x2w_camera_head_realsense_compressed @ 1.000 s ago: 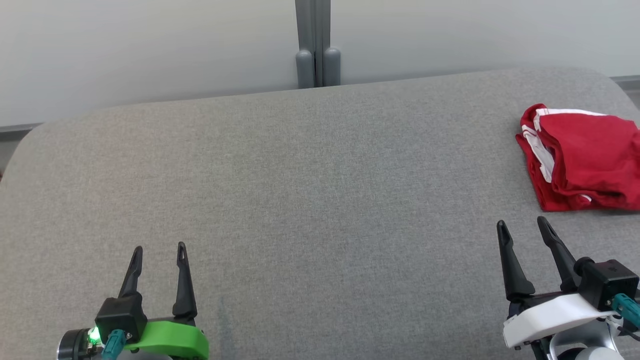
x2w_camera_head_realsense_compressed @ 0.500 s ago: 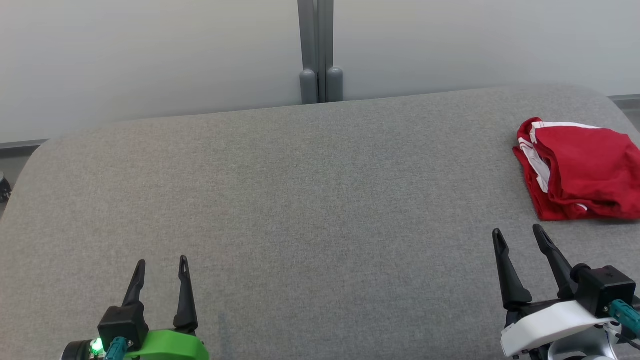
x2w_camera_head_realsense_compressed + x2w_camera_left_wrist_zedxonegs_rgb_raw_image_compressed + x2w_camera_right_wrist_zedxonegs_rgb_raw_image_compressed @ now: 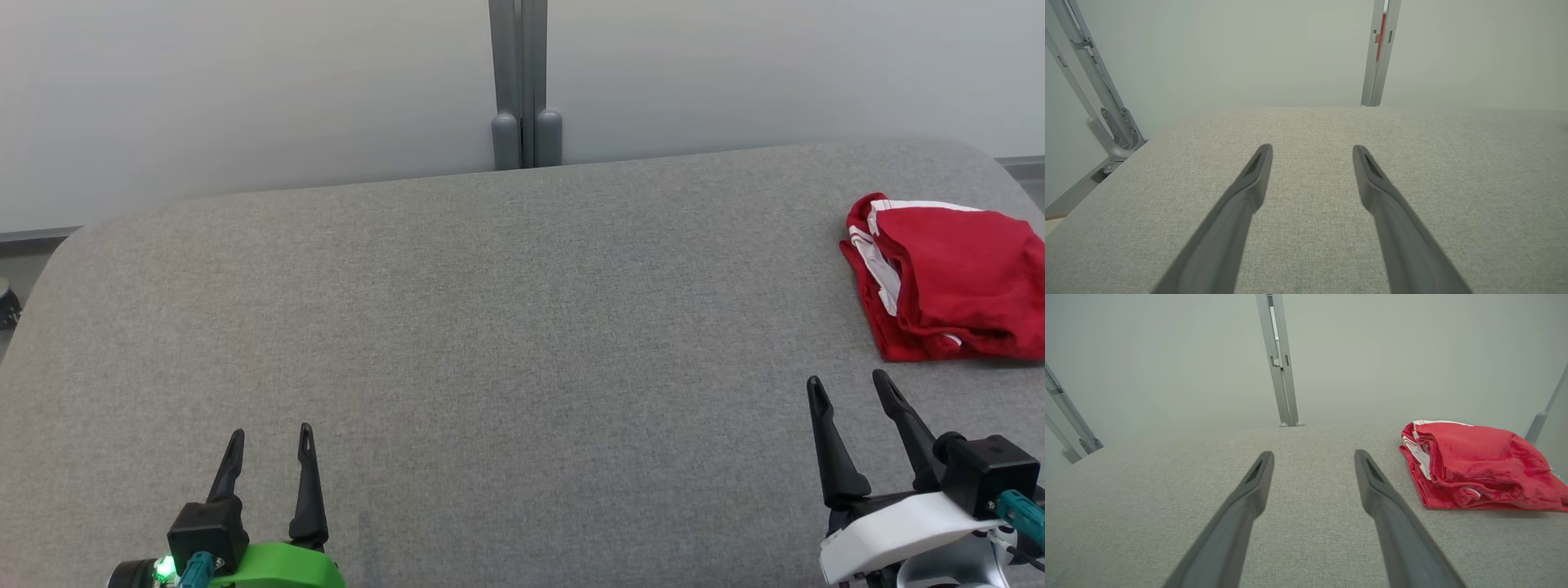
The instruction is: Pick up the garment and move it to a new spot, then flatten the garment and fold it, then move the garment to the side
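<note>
The garment [image 3: 951,282], red with white trim, is seen lying folded in a compact stack at the far right of the grey padded surface [image 3: 522,327]. In the head view its right edge is cut off by the frame. From the right wrist view the garment [image 3: 1474,465] is shown low and from the side, with white bands stacked along its left edge; what kind of garment it is cannot be told for sure.

The right gripper [image 3: 847,380] is held just short of the garment, apart from it, with the jaws spread wide and nothing between them [image 3: 1313,454]. The left gripper [image 3: 272,431] is found well apart at the near left, equally spread and holding nothing [image 3: 1312,149].

A grey post [image 3: 522,82] is seen behind the surface against a pale wall. Slanted metal struts [image 3: 1094,102] are shown by the left wrist view beyond the surface's left corner. Nothing is seen lying between the right gripper and the garment.
</note>
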{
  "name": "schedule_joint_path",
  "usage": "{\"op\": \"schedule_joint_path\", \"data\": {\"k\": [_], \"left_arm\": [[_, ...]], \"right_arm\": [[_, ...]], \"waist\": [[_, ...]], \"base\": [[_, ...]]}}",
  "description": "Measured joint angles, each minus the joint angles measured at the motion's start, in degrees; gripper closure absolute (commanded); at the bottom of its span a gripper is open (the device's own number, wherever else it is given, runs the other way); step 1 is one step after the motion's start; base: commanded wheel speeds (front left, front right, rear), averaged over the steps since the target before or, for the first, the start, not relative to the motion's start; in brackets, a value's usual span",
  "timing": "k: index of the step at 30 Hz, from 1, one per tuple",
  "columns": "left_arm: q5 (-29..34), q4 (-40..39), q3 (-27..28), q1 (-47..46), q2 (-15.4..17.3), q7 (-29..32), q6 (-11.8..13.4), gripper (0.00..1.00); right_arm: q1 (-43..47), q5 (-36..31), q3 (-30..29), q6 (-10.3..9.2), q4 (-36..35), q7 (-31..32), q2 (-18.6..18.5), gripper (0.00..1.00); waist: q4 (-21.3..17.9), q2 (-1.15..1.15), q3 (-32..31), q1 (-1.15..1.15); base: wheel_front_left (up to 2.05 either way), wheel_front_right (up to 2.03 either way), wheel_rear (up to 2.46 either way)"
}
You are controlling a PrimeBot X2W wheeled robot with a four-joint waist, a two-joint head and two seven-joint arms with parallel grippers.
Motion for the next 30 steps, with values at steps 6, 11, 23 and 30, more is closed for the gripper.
{"op": "schedule_joint_path", "data": {"k": [6, 11, 23, 30], "left_arm": [[-0.07, 1.87, -0.30, 0.58, -0.68, 0.07, 0.05, 1.00], [-4.30, 2.18, 0.45, 0.71, -1.13, 1.36, -0.86, 1.00], [-15.73, 2.42, 3.59, 0.31, -2.21, 4.48, -3.32, 1.00], [-21.83, 2.43, 5.19, -0.37, -2.66, 6.11, -4.48, 1.00]], "right_arm": [[0.41, 0.16, 0.19, 0.01, 2.02, 0.00, 0.35, 1.00], [0.55, 5.11, 0.29, 0.01, 3.32, 0.02, 0.41, 1.00], [-1.63, 18.51, 0.25, 0.01, 6.54, 0.69, -0.15, 1.00], [-2.86, 25.37, 0.19, 0.00, 8.09, 1.04, -0.31, 1.00]], "waist": [[0.00, 0.00, 0.00, 0.00], [0.00, 0.00, 0.03, 0.00], [-0.01, 0.00, 0.13, 0.00], [-0.01, 0.00, 0.18, 0.00]], "base": [[0.00, 0.00, 0.00], [0.00, 0.00, 0.00], [0.00, 0.00, 0.00], [0.00, 0.00, 0.00]]}}
